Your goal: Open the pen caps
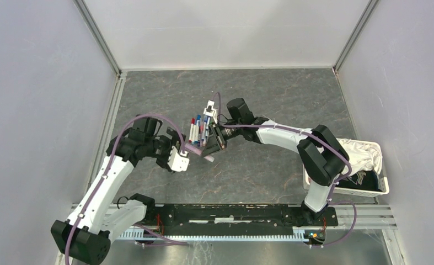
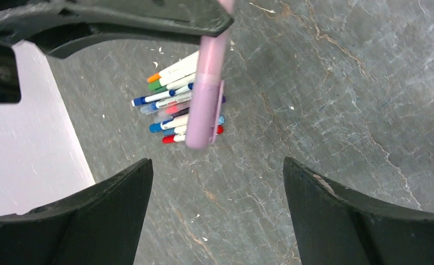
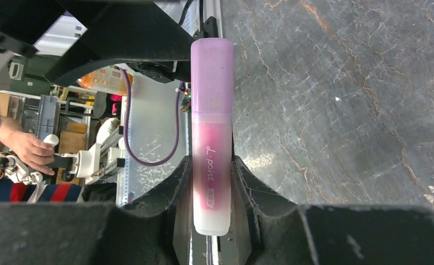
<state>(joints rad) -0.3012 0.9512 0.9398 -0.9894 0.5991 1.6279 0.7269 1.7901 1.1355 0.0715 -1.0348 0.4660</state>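
My right gripper is shut on the lower barrel of a thick pink-lilac pen. The pen's lilac cap is on and points toward the left arm. That pen hangs in the air in the left wrist view, its cap end a little ahead of my left gripper, which is wide open and empty. From above, the held pen sits between the left gripper and the right gripper. A heap of slim white pens with coloured caps lies on the table behind it.
A white basket with white and dark cloths stands at the right wall. Grey walls close in the dark marbled table on three sides. A metal rail runs along the near edge.
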